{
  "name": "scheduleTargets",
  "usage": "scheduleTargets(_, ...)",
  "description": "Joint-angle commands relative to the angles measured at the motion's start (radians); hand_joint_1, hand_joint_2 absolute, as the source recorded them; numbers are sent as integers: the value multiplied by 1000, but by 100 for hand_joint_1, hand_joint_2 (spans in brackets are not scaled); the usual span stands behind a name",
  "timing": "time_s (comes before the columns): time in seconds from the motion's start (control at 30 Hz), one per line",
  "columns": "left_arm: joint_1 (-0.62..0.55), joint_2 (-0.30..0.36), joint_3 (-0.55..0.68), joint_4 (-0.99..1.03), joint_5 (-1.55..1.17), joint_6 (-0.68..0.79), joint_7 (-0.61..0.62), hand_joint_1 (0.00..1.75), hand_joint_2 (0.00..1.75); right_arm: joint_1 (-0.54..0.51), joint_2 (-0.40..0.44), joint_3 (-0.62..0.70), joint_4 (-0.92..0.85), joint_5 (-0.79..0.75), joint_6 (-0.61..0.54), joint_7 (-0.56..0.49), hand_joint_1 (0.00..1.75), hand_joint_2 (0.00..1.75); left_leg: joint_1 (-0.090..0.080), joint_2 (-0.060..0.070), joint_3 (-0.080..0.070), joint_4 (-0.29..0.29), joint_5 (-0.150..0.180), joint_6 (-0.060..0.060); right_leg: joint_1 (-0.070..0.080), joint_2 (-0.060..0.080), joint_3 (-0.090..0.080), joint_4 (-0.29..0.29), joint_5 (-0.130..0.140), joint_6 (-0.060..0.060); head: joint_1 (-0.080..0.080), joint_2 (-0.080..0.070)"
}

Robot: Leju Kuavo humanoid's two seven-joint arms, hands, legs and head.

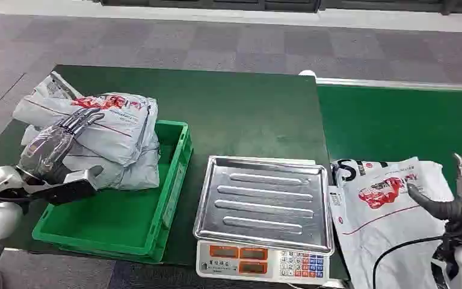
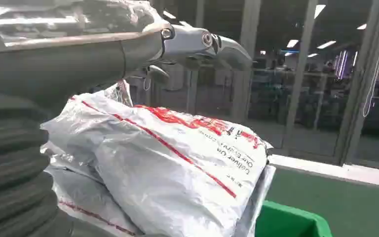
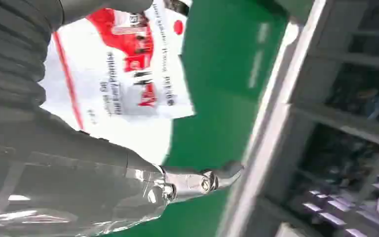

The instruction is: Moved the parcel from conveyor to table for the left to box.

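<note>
A grey-white parcel with red print [image 1: 376, 211] lies on the green conveyor [image 1: 397, 120] at the right, just beside the scale. My right hand [image 1: 454, 201] hovers at its right edge, fingers apart, one dark finger reaching over the parcel [image 3: 123, 84]; its thumb [image 3: 202, 180] sticks out free. At the left, a pile of parcels [image 1: 117, 129] sits over the far left corner of the green box [image 1: 126, 217]. My left hand [image 1: 60, 144] hovers with spread fingers over the top parcel [image 2: 177, 163], and its thumb [image 2: 202, 42] stands clear above it.
A scale with a bare steel tray [image 1: 261, 198] and keypad stands between box and conveyor. The dark green table [image 1: 240, 114] stretches behind them. A metal rail [image 1: 397, 84] edges the conveyor's far side. Grey carpet floor lies beyond.
</note>
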Motion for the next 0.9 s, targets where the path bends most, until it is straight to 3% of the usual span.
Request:
scheduleTargets(0.03,-113,-2,-60,118,25,-27,-3,0,175,234,187,-261,-65,-14,38,-98,0,175,3,-14,6,-4,-1,-1,3,-12,12,-6,-4,-1,0,0)
scheduleTargets(0.27,-122,0,-76,121,27,-31,-2,0,175,243,204,-318,-74,-4,50,-75,0,175,0,-7,4,-4,-2,-2,0,-5,7,-3,-4,-1,0,0)
scheduleTargets(0.9,-165,0,-106,138,42,-45,1,0,175,234,239,-416,-65,41,90,-55,0,175,0,-5,3,-3,-2,-2,0,-3,5,-2,-4,-1,0,0)
